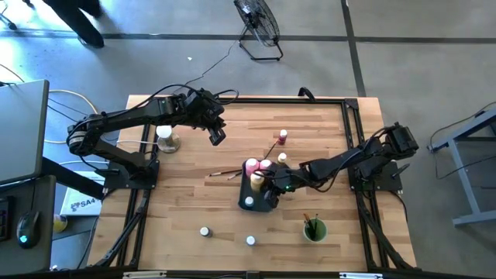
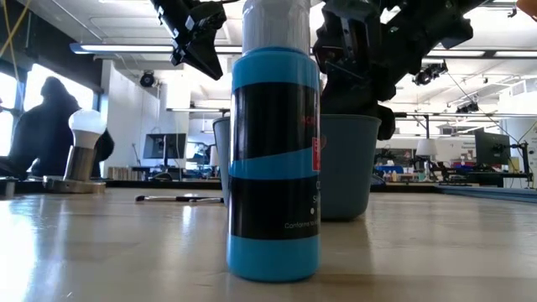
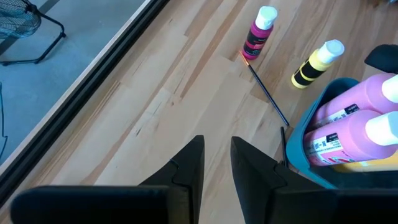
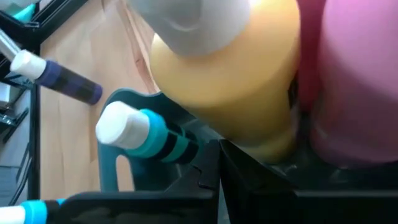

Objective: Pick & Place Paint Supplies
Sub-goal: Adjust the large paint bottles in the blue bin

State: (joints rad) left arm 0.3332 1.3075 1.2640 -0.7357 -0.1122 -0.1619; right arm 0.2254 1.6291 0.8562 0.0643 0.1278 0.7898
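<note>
A blue bottle [image 2: 273, 159] was stood up close on the counter [image 1: 178, 201]. Further back, the right claw [image 1: 273, 186] was kept pinched together at the tray [image 1: 263, 203] with the pink bottles [image 1: 258, 166]. The left claw [image 1: 216, 136] was hung slightly apart, nothing held.

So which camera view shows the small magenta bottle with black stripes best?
The left wrist view: the magenta bottle stands whole and unblocked on the bare wood, white cap up, beside a paintbrush. The high view shows it only as a tiny spot from above. In the low and right wrist views I cannot find it.
</note>
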